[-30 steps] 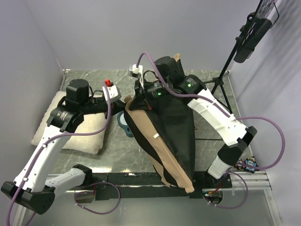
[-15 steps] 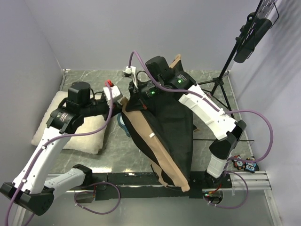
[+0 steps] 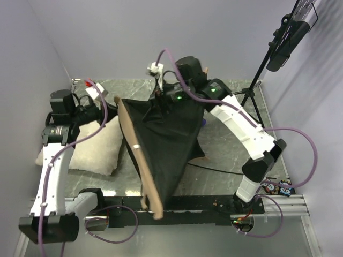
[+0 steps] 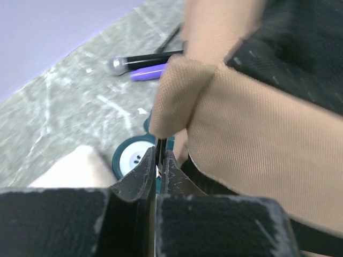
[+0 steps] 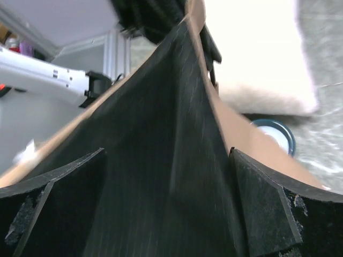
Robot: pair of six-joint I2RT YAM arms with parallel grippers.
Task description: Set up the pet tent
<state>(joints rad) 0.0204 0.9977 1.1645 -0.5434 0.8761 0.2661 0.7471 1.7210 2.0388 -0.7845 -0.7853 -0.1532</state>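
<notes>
You have the pet tent [image 3: 161, 139] lifted off the surface [image 3: 230, 144], hanging as a slack sheet between the 2 arms. Its black base faces the overhead camera and its tan edge runs down the left side toward the near edge.

Your left end effector [image 4: 159, 159] is narrow, pinching a folded corner of tan fabric right at the fingertips. Your right end effector [image 5: 166, 155] shows fingers set wide with black fabric filling the gap. Whether they actually bear on it cannot be told from the wrist view.

The step in hand looks like spreading the tent open so it can stand. Draw the 2 grips apart evenly and slowly: the left pinch has very little cloth in it, and a sharp tug would likely pull it free. Confirm the right side has real purchase before you add tension.

Turn the black base downward before lowering. Aim for the bare stone to the right of the pillow [image 3: 96, 152], not on top of it. A teal-rimmed round item [image 4: 131, 159] lies below the pinched corner, so set down clear of it to let the base sit flat.
</notes>
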